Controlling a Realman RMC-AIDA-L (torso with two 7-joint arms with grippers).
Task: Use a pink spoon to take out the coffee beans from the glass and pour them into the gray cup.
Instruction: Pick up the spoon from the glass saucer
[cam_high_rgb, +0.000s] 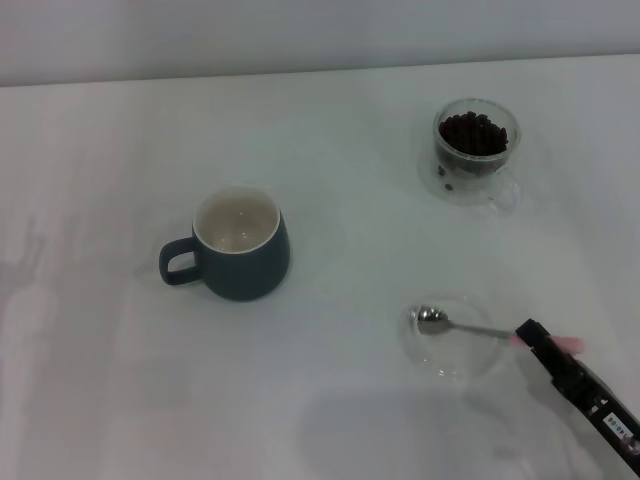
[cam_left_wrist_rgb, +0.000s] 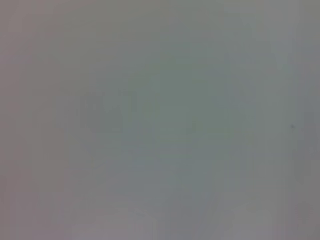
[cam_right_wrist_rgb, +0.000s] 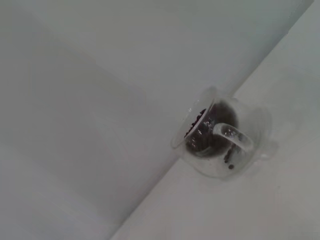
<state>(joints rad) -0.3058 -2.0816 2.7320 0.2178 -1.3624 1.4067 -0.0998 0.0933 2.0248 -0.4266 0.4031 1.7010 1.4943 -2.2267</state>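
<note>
Right gripper (cam_high_rgb: 532, 335) at the pink spoon's handle, pickup not confirmed yet

The small metal teaspoon w/ pale pink handle (cam_high_rgb: 480, 329) is laid across a flat clear glass saucer (cam_high_rgb: 452, 350), bowl resting in the dish toward the robot's left, long axis running roughly left-right, pink tip poking out just past the black right gripper. Whether the fingers are spread or pinched on the handle can't be told from here. Left arm isn't seen at all, so the right one is judged the working arm. The clear double-walled glass (cam_high_rgb: 476, 148) full of dark coffee beans (cam_high_rgb: 473, 133) is set farther back on the right, well apart; the rounded blue-gray ceramic mug (cam_high_rgb: 238, 245) is placed center-left, handle to the left. Plenty of bare white table (cam_high_rgb: 100, 380) btw all three, no edges close.
</note>
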